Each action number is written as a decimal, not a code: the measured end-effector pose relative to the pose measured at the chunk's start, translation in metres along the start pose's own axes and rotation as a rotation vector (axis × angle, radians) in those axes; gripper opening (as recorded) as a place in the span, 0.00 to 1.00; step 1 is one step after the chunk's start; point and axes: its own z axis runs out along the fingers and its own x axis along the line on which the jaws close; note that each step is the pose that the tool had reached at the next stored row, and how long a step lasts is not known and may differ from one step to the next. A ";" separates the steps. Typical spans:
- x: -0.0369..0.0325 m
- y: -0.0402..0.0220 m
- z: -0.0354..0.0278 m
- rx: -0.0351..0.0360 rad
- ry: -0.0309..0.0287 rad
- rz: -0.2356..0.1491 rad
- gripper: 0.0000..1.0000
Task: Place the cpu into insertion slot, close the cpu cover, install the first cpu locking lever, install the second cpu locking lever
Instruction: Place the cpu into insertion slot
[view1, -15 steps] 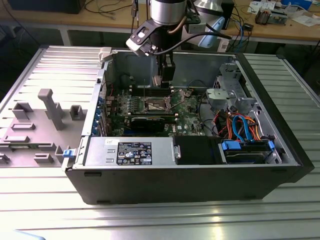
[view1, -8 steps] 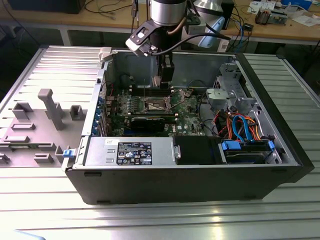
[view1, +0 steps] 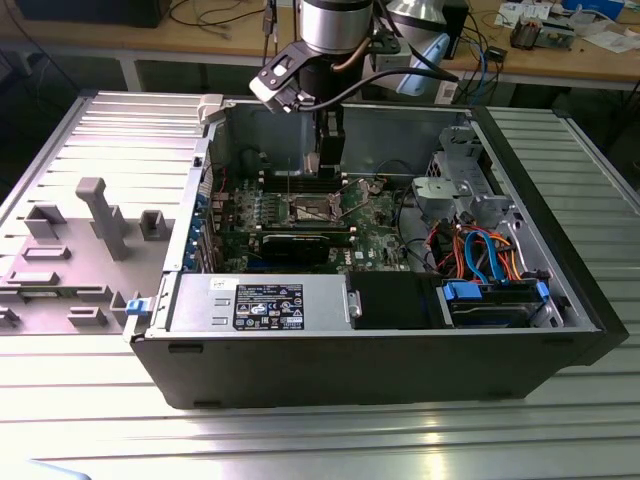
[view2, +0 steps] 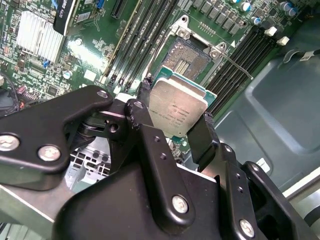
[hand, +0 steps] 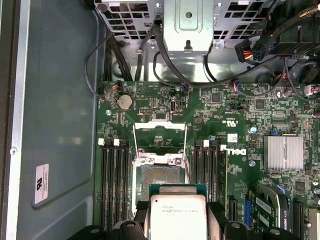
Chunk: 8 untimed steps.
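- Step in hand: the first one, placing the chip. The arm's black two-fingered gripper (view2: 175, 114) is clamped on the cpu (view2: 177, 102), a small flat square chip with a silver-grey metal top and a green edge, one finger on each of two opposite sides.
- The cpu hangs above the insertion slot (view2: 187, 60), the small square socket with a dark centre and silver rim on the green circuit board. It is near the socket but apart from it, and offset to one side rather than squarely over it.
- The cpu cover (hand: 160, 125), a thin silver metal frame with a square cut-out, is swung open and lies back from the insertion slot, so the socket is bare.
- Long black memory slots (hand: 114, 180) flank the insertion slot on both sides.
- Judgement: seating calls for centring the chip over the socket, squaring its edges to the rim and keeping it level, since a tilted descent could catch a corner.
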 end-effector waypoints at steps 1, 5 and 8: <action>0.0000 -0.0001 0.0000 0.0000 0.0000 0.000 0.55; 0.0000 -0.0003 0.0000 0.0000 0.0000 0.000 0.55; 0.0000 -0.0002 0.0001 0.0000 0.0000 0.000 0.55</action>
